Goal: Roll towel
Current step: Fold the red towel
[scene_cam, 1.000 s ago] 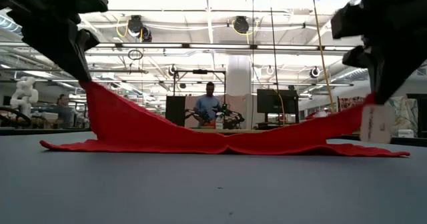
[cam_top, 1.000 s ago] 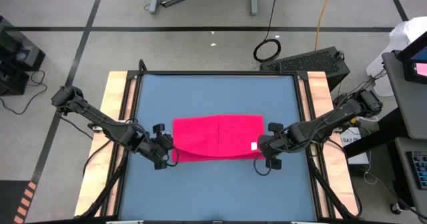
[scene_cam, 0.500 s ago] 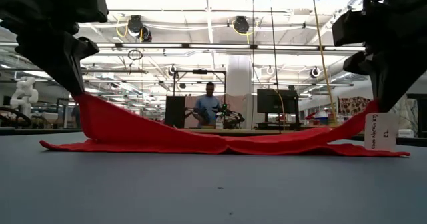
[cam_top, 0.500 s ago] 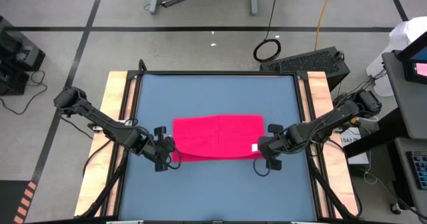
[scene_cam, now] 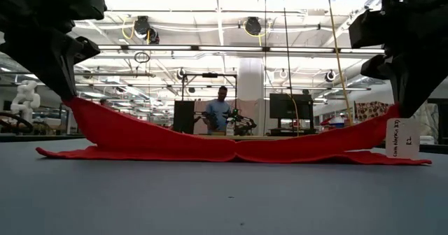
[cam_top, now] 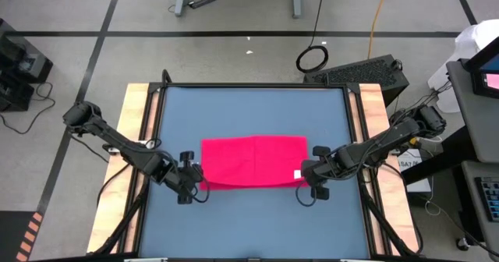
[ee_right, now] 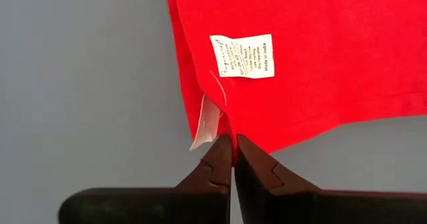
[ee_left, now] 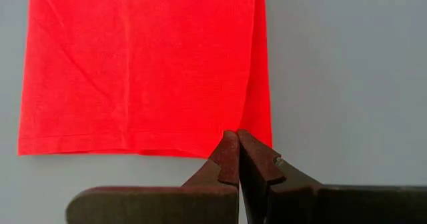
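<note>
From where I stand at table height, the left arm is cut off at the top of the view, so only its dark lower part shows. The left gripper (cam_top: 190, 185) sits at the near left corner of the towel (cam_top: 254, 161), its fingers clenched together on the cloth edge; in its wrist view the two tips (ee_left: 230, 159) meet with red fabric pinched right at them. That corner is lifted off the table (cam_top: 249, 110), and the cloth slopes down from it toward the middle.

The towel lies across the centre of the blue-grey table top, its far part flat, its near edge raised at both ends and sagging to the surface between them (scene_cam: 234, 150). How many layers lie under the fold I cannot make out.

On the right, the right gripper (cam_top: 309, 181) is clenched on the near right corner, just beside the white tag (ee_right: 243, 56). A second white slip (ee_right: 205, 124) hangs at the edge by the fingertips; its print is turned away. In the low view the tag (scene_cam: 403, 138) dangles below the gripper, whose upper part is also cut off.

Beyond the table a person (scene_cam: 220, 110) sits far back, too small to tell more.
</note>
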Robot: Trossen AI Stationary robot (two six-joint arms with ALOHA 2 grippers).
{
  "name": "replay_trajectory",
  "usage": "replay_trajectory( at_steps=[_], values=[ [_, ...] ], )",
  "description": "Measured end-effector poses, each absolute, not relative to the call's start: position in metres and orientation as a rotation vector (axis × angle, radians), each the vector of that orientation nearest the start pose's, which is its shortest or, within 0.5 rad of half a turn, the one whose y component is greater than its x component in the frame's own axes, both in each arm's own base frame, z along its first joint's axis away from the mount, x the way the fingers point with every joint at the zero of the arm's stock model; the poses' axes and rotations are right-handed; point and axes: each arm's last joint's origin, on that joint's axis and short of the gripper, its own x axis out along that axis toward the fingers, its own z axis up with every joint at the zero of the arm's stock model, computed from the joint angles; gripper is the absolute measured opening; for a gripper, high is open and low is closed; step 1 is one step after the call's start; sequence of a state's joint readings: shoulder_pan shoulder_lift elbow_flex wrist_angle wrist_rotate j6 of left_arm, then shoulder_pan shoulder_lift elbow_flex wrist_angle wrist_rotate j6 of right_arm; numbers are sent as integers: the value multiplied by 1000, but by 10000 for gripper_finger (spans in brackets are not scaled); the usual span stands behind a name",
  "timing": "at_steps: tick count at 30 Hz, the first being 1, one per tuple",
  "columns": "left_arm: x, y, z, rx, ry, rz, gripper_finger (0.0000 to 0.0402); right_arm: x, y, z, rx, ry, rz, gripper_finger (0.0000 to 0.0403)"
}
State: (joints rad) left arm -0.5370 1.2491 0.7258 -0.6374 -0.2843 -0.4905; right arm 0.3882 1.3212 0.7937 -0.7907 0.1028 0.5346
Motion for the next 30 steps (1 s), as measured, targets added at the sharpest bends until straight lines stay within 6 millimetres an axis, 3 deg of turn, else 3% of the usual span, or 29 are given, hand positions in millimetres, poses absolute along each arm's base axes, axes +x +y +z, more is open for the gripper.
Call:
replay_trajectory(
  at_steps=[17, 30],
  values=[
    [188, -108, 196, 6, 1077, 34, 1, 208, 82, 195, 154, 1266, -92, 0],
    [194, -113, 187, -18, 1126, -12, 63, 209, 82, 195, 150, 1265, -90, 0]
  ],
)
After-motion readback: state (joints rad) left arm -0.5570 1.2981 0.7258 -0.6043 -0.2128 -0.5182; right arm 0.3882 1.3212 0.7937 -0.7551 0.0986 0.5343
